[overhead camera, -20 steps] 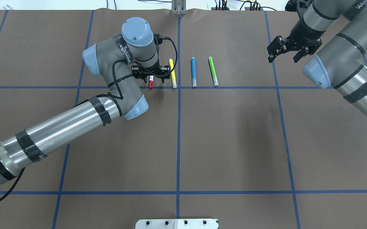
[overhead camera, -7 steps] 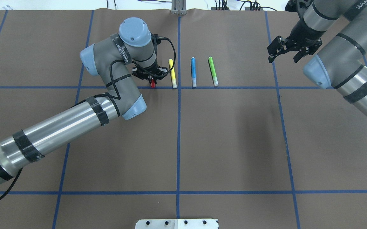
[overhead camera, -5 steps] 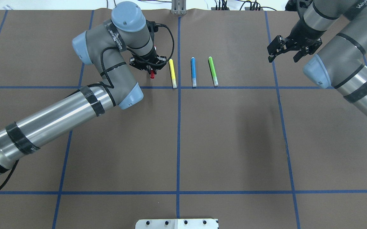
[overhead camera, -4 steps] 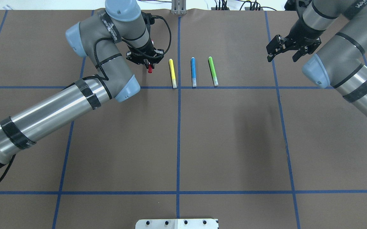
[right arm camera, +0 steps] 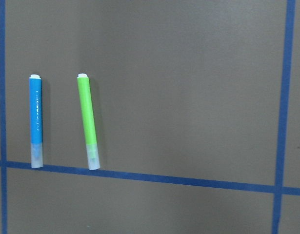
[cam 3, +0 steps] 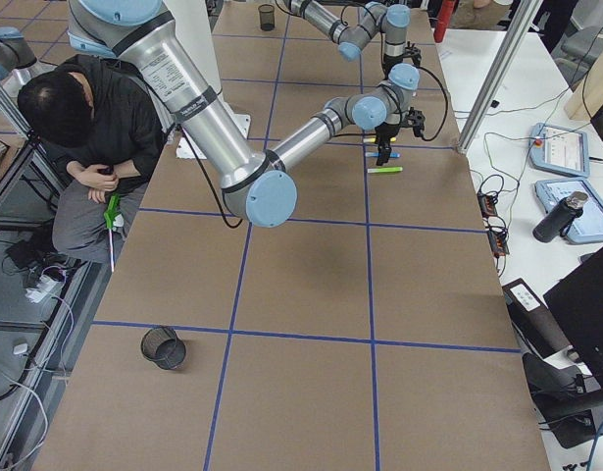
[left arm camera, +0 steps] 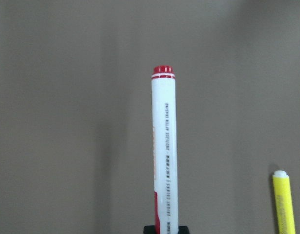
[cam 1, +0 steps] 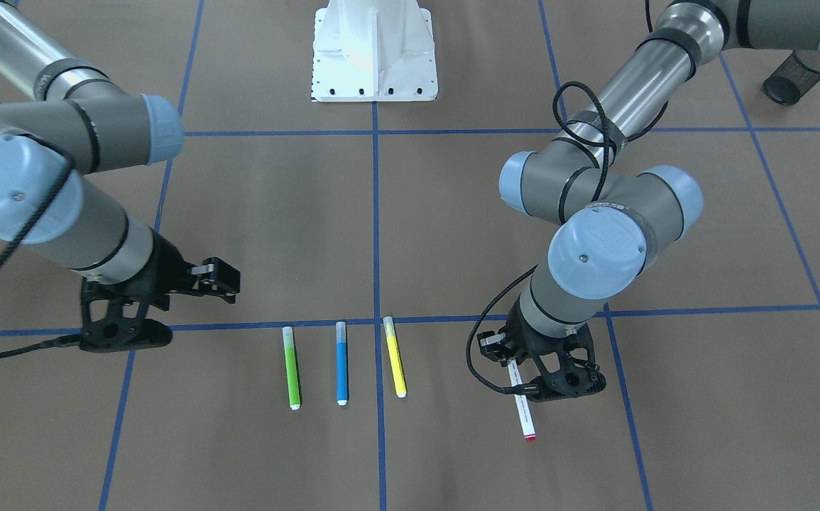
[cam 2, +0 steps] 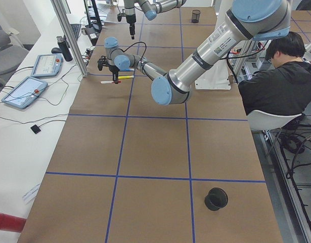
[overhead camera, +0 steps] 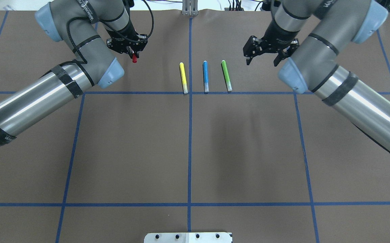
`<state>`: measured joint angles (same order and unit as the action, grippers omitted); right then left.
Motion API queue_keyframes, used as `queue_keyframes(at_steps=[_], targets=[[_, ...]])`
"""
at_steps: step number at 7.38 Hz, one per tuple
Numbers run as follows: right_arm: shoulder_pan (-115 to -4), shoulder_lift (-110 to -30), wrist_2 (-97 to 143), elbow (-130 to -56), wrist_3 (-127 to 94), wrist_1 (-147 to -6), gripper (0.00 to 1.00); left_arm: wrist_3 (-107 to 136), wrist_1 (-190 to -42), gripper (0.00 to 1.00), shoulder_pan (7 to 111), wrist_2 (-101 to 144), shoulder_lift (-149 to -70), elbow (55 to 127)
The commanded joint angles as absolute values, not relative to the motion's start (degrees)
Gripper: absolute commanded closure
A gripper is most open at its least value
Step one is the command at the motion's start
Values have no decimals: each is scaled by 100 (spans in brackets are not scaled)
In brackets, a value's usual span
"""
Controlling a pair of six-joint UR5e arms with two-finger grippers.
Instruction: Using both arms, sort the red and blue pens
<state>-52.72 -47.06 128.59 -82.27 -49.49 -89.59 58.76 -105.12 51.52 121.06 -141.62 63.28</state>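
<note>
Brown paper gridded with blue tape covers the tabletop (overhead camera: 249, 152), and both arms are working along its far edge.

My left claw (overhead camera: 132, 51) is clamped on the red pen (cam 1: 522, 408). It grips near the capped end, so most of the white barrel sticks out past the fingers. The wrist view shows a shadow beside the barrel, so I judge the pen is clear of the paper. It is well apart from the row.

My right claw (overhead camera: 261, 58) is spread wide and holds nothing. It hovers just beside the green pen (overhead camera: 226, 75), on the side away from the row. The blue pen (overhead camera: 205, 76) lies one place further in, between the green and the yellow pen (overhead camera: 183, 77), flat on the paper.

Two things worry me. With so much barrel overhanging, a quick swing could pivot the red pen or let it slip out. On the right, the three pens lie close and parallel. Jaws this wide could straddle the green along with the blue, or knock a neighbour askew. I would centre over the blue before dropping.

A black cup (cam 1: 793, 74) stands far off on the left arm's side. It is probably a drop point.
</note>
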Motion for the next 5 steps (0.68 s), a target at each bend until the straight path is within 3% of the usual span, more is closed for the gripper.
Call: queue_keyframes(at_steps=[1, 3, 5], targets=[[-4704, -3852, 11940, -7229, -5964, -8363, 3, 5871, -10512, 100, 5194, 12111, -14115, 6424], [-4448, -3422, 11620, -6105, -6012, -7500, 7, 5819, -10512, 100, 5273, 12233, -13984, 6539], [-4246, -3209, 11321, -5706, -6012, -7323, 12, 5748, -10520, 100, 5309, 12322, -13826, 6618]])
